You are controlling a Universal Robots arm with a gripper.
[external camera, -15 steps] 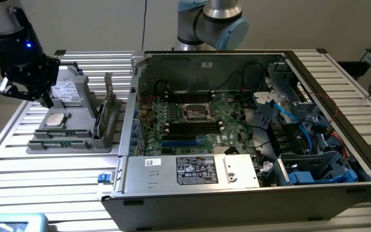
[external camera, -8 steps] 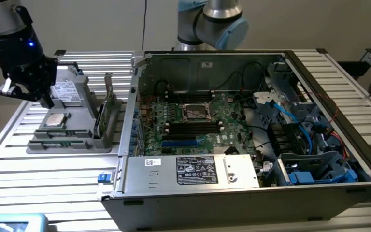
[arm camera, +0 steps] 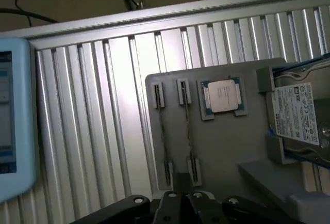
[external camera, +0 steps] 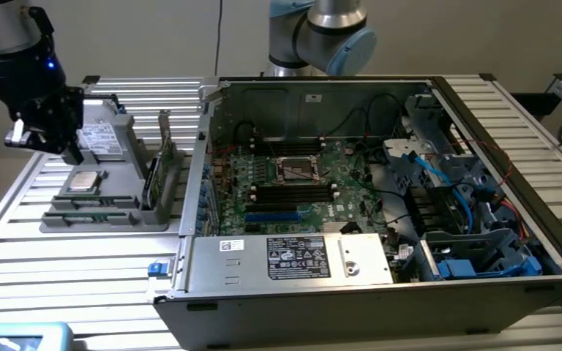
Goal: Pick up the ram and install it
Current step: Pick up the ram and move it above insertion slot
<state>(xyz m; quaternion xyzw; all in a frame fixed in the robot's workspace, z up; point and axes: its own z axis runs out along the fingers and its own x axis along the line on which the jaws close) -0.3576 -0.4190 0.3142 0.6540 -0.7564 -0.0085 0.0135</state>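
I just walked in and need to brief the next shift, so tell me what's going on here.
A robot arm's gripper hangs over the gray parts tray that sits beside the open computer case. Two ram sticks stand on edge in their holders on that tray, with a processor chip and a hard drive next to them. Neither stick has been lifted yet. The gripper is nearest to the sticks' ends, so the install into the motherboard has not started.
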